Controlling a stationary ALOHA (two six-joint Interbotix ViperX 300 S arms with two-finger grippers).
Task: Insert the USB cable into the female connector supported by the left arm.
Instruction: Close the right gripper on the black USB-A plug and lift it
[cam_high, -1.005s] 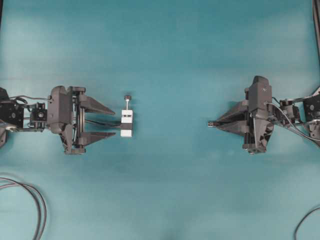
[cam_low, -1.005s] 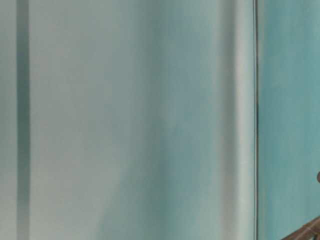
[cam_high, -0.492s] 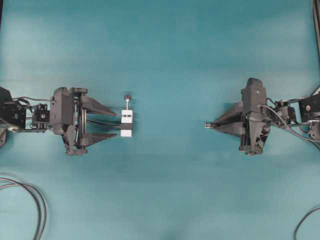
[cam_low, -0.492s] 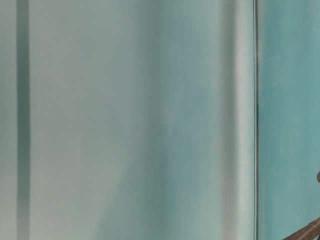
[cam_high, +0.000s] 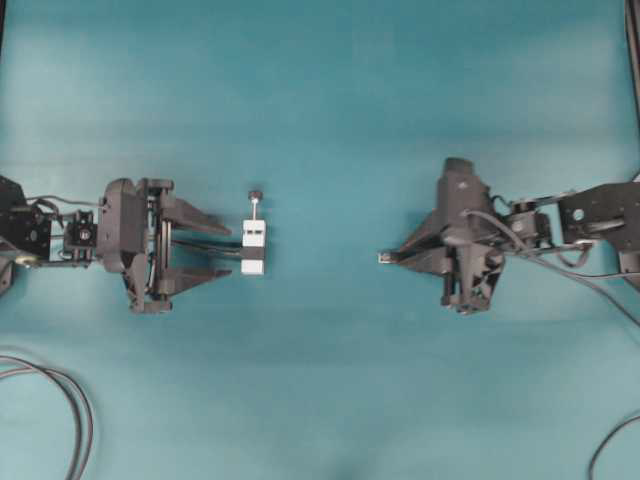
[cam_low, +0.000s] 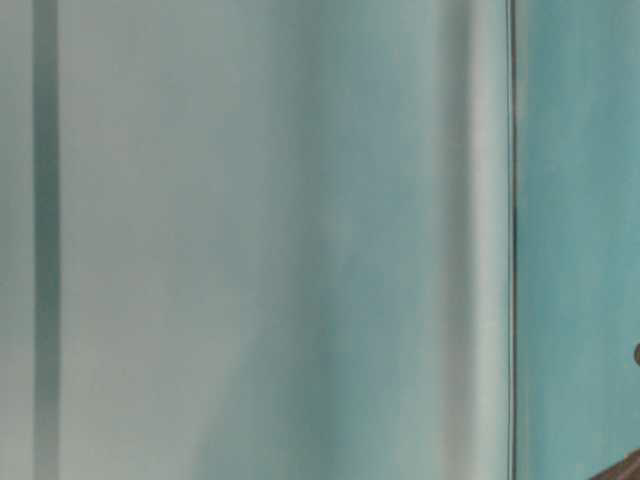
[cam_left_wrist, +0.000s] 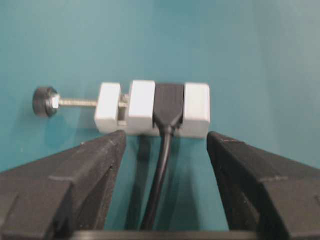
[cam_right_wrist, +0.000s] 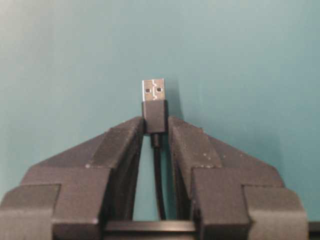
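On a teal bench (cam_high: 320, 90), the left gripper (cam_high: 232, 252) spreads its jaws wide around the black cable tail of the white block female connector (cam_high: 254, 247), left of centre. Right of centre, the right gripper (cam_high: 392, 256) pinches the thin black USB cable (cam_right_wrist: 155, 107), metal plug tip protruding.

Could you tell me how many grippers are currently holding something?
1. The right gripper is clamped on the USB cable behind its metal plug. The left gripper stands open just short of the female connector, not gripping it.
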